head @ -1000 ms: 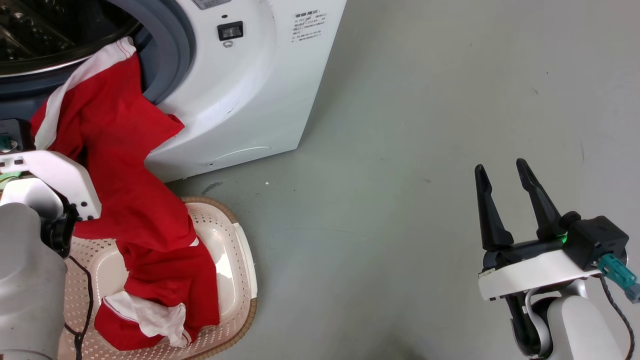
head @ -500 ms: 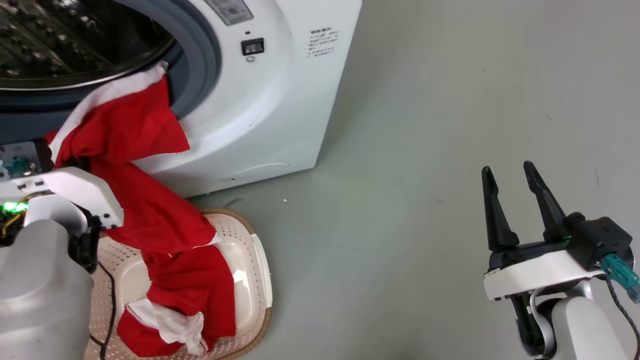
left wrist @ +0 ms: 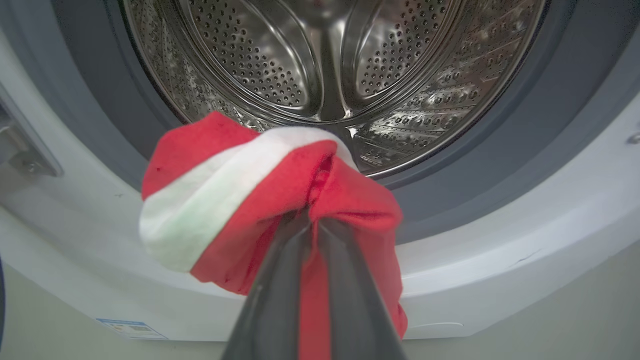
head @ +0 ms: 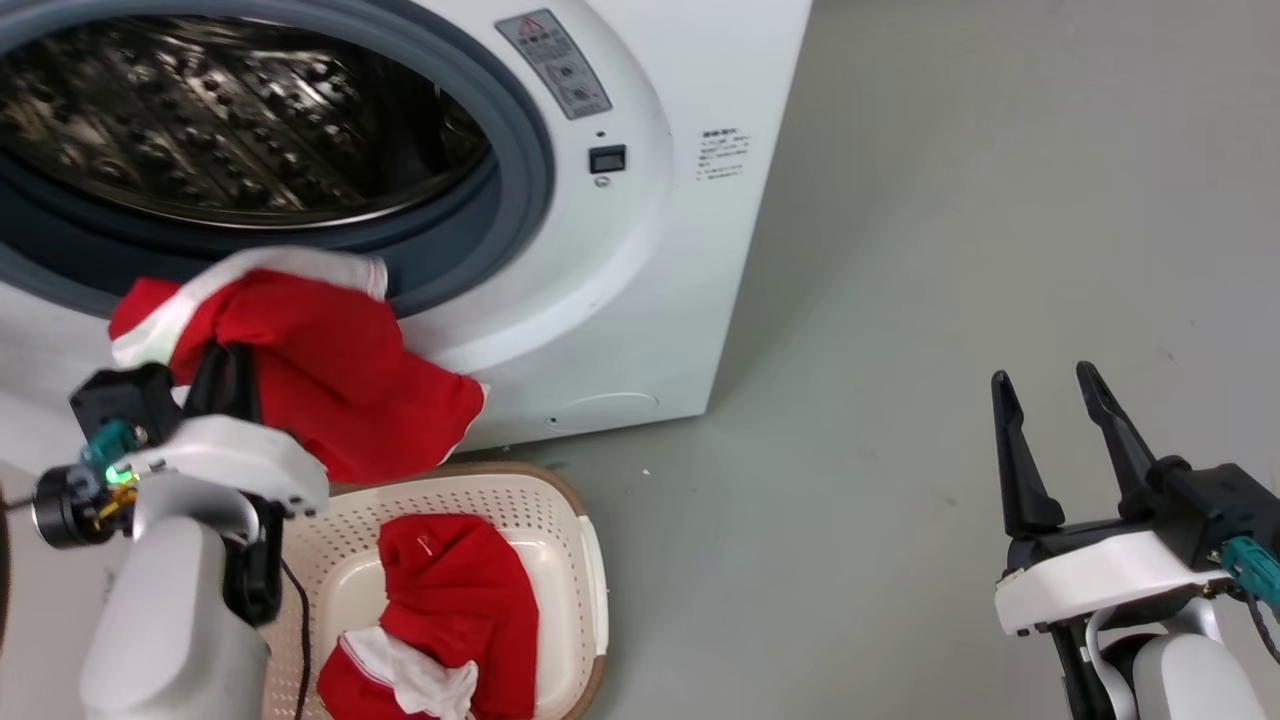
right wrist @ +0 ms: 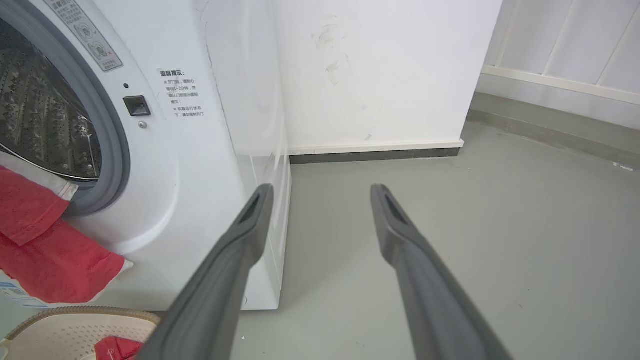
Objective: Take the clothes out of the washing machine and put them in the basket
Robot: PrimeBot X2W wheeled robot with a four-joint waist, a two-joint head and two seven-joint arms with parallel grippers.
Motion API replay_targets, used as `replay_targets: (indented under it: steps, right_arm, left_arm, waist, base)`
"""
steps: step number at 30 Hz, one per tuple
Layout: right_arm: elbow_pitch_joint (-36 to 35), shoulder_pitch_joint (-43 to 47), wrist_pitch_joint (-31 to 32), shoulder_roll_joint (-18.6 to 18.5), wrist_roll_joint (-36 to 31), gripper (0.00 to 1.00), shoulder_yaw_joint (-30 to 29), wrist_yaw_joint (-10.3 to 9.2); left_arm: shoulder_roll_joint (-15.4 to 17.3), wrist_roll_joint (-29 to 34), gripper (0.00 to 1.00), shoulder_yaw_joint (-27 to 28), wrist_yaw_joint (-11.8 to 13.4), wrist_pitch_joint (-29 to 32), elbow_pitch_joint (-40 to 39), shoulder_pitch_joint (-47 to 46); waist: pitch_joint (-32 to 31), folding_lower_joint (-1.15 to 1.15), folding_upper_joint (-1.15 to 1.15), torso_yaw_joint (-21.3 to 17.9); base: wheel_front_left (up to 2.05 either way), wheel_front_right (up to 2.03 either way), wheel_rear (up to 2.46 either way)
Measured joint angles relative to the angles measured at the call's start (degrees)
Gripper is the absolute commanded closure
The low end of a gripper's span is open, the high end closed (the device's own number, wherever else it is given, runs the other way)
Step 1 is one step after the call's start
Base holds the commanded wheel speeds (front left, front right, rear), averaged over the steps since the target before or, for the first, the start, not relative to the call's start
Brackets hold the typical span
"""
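I found my right gripper (head: 1043,375) released, its fingers spread over the floor (head: 900,300), well apart from the work. My left gripper (left wrist: 312,225) was clenched on a red garment (head: 330,370) with white trim. This garment hung above the far rim of the basket (head: 590,560). A second red garment (head: 455,590) lay in the basket. Behind stood the washing machine (head: 640,300), with its steel drum (left wrist: 320,60) exposed.

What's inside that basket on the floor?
A crumpled red garment with white trim lies in the basket, with bare cream base showing beside it. Whatever lies under the cloth is covered, and the left arm hides the basket's left side.
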Motion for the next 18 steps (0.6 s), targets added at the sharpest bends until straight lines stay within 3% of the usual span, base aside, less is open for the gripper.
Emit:
replay_targets:
  steps: [12,18]
  right_arm:
    - [-4.0,3.1,2.8,0.0,-1.1,0.0,-0.7,0.01]
    - [-5.6,3.1,3.6,0.0,-1.4,0.0,0.1,0.01]
  left_arm:
    - [-4.7,-0.7,1.0,-1.5,5.4,5.2,-23.4,20.9]
    - [-7.5,-2.7,1.0,-2.7,5.9,7.4,-23.5,26.7]
  waist:
    - [-4.0,0.0,0.0,4.7]
    - [-2.8,0.0,0.0,5.5]
  base:
    - [0.0,0.0,0.0]
    - [0.0,0.0,0.0]
